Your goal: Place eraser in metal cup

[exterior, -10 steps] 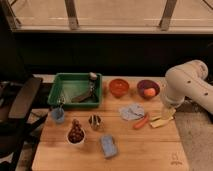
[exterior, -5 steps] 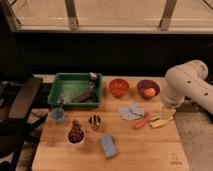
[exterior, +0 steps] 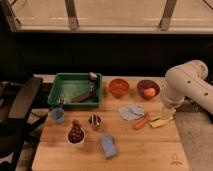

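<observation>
No change: gripper (exterior: 167, 114) stayed at counter's (exterior: 145, 150) 3 o'clock, state unclear; eraser (exterior: 81, 96) at 10 o'clock ungrasped, metal cup (exterior: 94, 121) waiting.

The dark flat eraser (exterior: 82, 96) lies in the green tray (exterior: 75, 104); the shiny metal cup (exterior: 95, 121) stands before it; the gripper (exterior: 167, 114) hangs over the wooden tabletop (exterior: 140, 150), right side.

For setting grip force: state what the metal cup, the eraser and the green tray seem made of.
Metal cup: likely steel, shiny grey with glints.
Eraser: perhaps rubber, matte dark brown, no shine.
Green tray: probably plastic, smooth even colour.
The end effector hangs at far right, apart from all three.
</observation>
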Robot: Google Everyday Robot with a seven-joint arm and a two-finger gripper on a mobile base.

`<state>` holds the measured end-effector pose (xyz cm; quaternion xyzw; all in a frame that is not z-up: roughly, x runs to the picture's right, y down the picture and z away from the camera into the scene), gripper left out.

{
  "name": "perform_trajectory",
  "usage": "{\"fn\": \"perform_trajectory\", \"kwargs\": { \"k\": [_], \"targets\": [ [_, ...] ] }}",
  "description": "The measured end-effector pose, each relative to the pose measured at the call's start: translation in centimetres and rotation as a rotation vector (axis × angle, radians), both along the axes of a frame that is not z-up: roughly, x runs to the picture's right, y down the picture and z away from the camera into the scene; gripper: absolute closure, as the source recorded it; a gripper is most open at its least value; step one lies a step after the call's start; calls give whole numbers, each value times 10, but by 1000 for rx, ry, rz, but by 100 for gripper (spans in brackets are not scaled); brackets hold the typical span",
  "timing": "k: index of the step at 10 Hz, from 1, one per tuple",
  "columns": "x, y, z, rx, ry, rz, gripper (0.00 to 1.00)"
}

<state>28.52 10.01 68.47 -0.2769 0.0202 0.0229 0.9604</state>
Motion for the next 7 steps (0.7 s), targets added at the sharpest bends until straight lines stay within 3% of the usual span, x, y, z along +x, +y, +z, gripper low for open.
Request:
{"fn": "perform_trajectory", "kwargs": {
  "k": [3,4,7],
  "targets": [
    [-1,-4,0,15,-3,-23,35],
    [-6,-11,-1,32,-18,-62,35],
    [-58,-27,-1,77,-112,-198,35]
  ]
}}
